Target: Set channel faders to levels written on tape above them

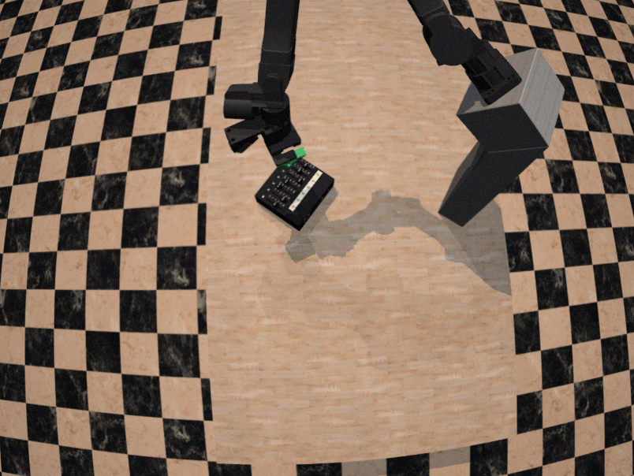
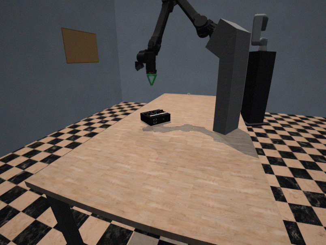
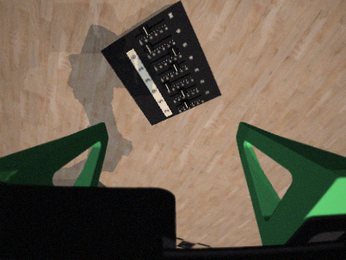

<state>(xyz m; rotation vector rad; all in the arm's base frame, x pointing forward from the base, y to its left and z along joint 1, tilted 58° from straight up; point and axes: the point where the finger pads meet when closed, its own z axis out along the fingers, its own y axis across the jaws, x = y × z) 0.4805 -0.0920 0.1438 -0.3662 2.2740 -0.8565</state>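
The lighting desk (image 1: 315,203) (image 2: 160,119) (image 3: 126,69) stands flat on the table. Its tape (image 1: 306,191) (image 3: 151,85) reads 6, 1, 3, 9, 5, 2 from channel 6 to channel 1, small and blurred. In the wrist view, the channel 6 cap (image 3: 149,49) and channel 3 cap (image 3: 168,86) lie towards the tape; the channel 5 cap (image 3: 174,51) and channel 4 cap (image 3: 176,68) lie farther from it. The master cap (image 3: 146,30) is partway along its slot. Exact levels are unreadable. My gripper (image 2: 151,83) (image 3: 172,129) is open and empty, well above the table, clear of the desk.
A tall grey pedestal (image 1: 491,169) (image 2: 228,79) carries the arm, right of the desk in the top and exterior views. Another arm (image 2: 259,31) stands on a black column (image 2: 259,87) beyond the table (image 2: 157,168). The arm's shadow falls beside the desk.
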